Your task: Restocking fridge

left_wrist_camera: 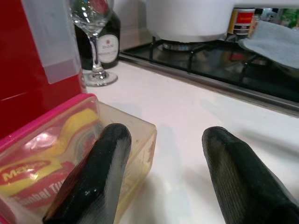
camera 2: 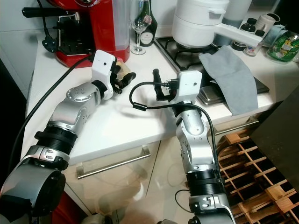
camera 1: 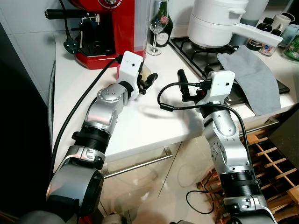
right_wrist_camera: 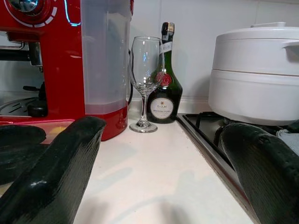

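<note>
Now the wide-open left gripper (left_wrist_camera: pixel 161 179) has one finger against the pink-lidded container (left_wrist_camera: pixel 56 154).

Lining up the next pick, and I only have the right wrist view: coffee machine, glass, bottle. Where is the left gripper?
Observer: The left gripper is low over the counter beside the coffee machine, at a pink-lidded plastic box.
Operator: Is it holding the box?
Observer: No. Its fingers are open, and the box sits mostly to one side of the gap.
Operator: Anything below the counter edge?
Observer: A wooden wine rack, under the hob side.
</note>
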You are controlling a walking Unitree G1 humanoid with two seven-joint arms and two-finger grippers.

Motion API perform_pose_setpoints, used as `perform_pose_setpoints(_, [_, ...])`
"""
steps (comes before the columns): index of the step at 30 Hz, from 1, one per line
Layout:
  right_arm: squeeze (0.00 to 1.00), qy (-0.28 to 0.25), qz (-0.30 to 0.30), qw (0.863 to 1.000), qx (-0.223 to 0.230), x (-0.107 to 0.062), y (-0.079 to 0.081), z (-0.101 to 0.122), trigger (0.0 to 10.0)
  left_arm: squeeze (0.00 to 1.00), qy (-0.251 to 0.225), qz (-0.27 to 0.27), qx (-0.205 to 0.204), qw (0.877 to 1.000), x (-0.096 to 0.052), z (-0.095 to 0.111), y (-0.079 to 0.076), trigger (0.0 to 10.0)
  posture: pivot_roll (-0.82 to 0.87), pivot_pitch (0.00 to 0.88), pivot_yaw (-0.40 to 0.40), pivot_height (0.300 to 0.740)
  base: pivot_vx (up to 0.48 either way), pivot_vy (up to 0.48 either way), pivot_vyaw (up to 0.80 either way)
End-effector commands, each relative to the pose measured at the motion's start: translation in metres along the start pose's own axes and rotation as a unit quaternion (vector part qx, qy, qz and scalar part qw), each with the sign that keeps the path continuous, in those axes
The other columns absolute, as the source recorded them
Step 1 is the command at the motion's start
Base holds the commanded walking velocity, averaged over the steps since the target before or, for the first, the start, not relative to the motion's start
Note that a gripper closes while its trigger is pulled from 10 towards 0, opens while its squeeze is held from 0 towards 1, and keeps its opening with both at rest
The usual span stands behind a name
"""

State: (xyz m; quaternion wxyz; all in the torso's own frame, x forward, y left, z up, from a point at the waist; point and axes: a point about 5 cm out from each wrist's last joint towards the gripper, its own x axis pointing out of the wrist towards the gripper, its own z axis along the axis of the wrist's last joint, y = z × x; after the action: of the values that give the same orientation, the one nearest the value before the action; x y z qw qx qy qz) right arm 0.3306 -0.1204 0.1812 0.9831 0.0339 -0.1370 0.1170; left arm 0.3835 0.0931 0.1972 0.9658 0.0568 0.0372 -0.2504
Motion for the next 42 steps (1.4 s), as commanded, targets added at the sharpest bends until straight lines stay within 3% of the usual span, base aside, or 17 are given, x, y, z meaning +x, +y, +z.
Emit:
perform_pose_setpoints(1, [0.00,-0.005,-0.004,1.000,-0.001,0.001,-0.004,0.005,10.0,0.00,0.017,-0.021,-0.010,1.000,-0.004,-0.008,-0.007,10.0,-0.03,0.000,-0.039,0.740,0.000,0.000,0.00])
perform_pose_setpoints(6, [0.00,-0.004,-0.003,1.000,-0.001,0.001,-0.004,0.005,10.0,0.00,0.027,-0.037,-0.020,0.999,-0.011,-0.014,-0.014,10.0,-0.02,0.000,-0.038,0.740,0.000,0.000,0.00])
perform_pose_setpoints(9, [0.00,-0.004,-0.003,1.000,-0.001,0.001,-0.005,0.005,10.0,0.00,0.034,-0.056,-0.013,0.998,-0.022,-0.015,-0.021,10.0,-0.01,0.000,-0.040,0.740,0.000,0.000,0.00])
perform_pose_setpoints(14, [0.00,-0.005,-0.002,1.000,-0.001,0.002,-0.004,0.005,10.0,0.00,0.012,-0.041,-0.003,0.999,-0.030,0.001,-0.012,10.0,-0.01,0.000,-0.041,0.740,0.000,0.000,0.00])
perform_pose_setpoints(18, [0.00,-0.008,0.001,1.000,-0.002,0.003,-0.004,0.007,10.0,0.00,-0.068,-0.046,0.005,0.997,-0.042,0.044,-0.012,10.0,0.00,0.000,-0.043,0.740,0.000,0.000,0.00])
perform_pose_setpoints(19, [0.00,-0.008,0.001,1.000,-0.002,0.003,-0.004,0.007,10.0,0.00,-0.068,-0.046,0.005,0.997,-0.042,0.044,-0.012,10.0,0.00,0.000,-0.043,0.740,0.000,0.000,0.00])
perform_pose_setpoints(22, [0.00,-0.012,0.001,1.000,-0.003,0.004,-0.004,0.008,10.0,0.00,-0.154,-0.080,-0.015,0.985,-0.058,0.083,-0.019,10.0,0.01,0.000,-0.048,0.740,0.000,0.000,0.00])
perform_pose_setpoints(25, [0.00,-0.013,0.002,1.000,-0.003,0.005,-0.004,0.009,10.0,0.00,-0.189,-0.100,-0.018,0.977,-0.066,0.097,-0.021,10.0,0.01,0.000,-0.049,0.740,0.000,0.000,0.00])
perform_pose_setpoints(29, [0.00,-0.015,0.005,1.000,-0.003,0.007,-0.003,0.009,10.0,0.00,-0.163,-0.083,-0.011,0.983,-0.063,0.088,-0.012,10.0,0.01,0.000,-0.055,0.740,0.000,0.000,0.00])
perform_pose_setpoints(30, [0.00,-0.016,0.006,1.000,-0.003,0.008,-0.002,0.009,10.0,0.00,-0.097,-0.018,-0.026,0.995,-0.052,0.059,0.009,10.0,0.01,0.000,-0.053,0.740,0.000,0.000,0.00])
perform_pose_setpoints(32, [0.00,-0.016,0.007,1.000,-0.003,0.008,-0.002,0.009,10.0,0.00,-0.050,0.038,-0.029,0.998,-0.047,0.034,0.026,10.0,0.01,0.000,-0.051,0.740,0.000,0.000,0.00])
perform_pose_setpoints(37, [0.00,-0.004,0.005,1.000,0.006,0.012,-0.001,0.003,10.0,0.00,-0.025,0.072,-0.027,0.997,-0.044,0.007,0.038,10.0,0.00,0.000,-0.050,0.740,0.000,0.000,0.00])
perform_pose_setpoints(38, [0.35,0.001,0.007,1.000,0.014,0.015,0.001,0.001,10.0,0.00,-0.025,0.079,-0.027,0.996,-0.044,0.003,0.039,10.0,0.01,0.000,-0.051,0.740,0.000,0.000,0.00])
perform_pose_setpoints(39, [1.00,0.012,0.024,1.000,0.016,0.020,0.003,-0.002,10.0,0.00,-0.029,0.090,-0.014,0.995,-0.044,0.001,0.039,10.0,0.02,0.000,-0.056,0.740,0.000,0.000,0.00])
perform_pose_setpoints(41, [1.00,0.016,0.032,0.999,0.013,0.022,0.003,-0.003,10.0,0.00,-0.033,0.091,-0.009,0.995,-0.044,0.002,0.039,10.0,0.02,0.000,-0.057,0.740,0.000,0.000,0.00])
perform_pose_setpoints(42, [1.00,0.033,0.049,0.998,0.003,0.026,-0.001,-0.005,10.0,0.00,-0.057,0.096,-0.007,0.994,-0.047,0.009,0.039,10.0,0.05,0.000,-0.063,0.740,0.000,0.000,0.00])
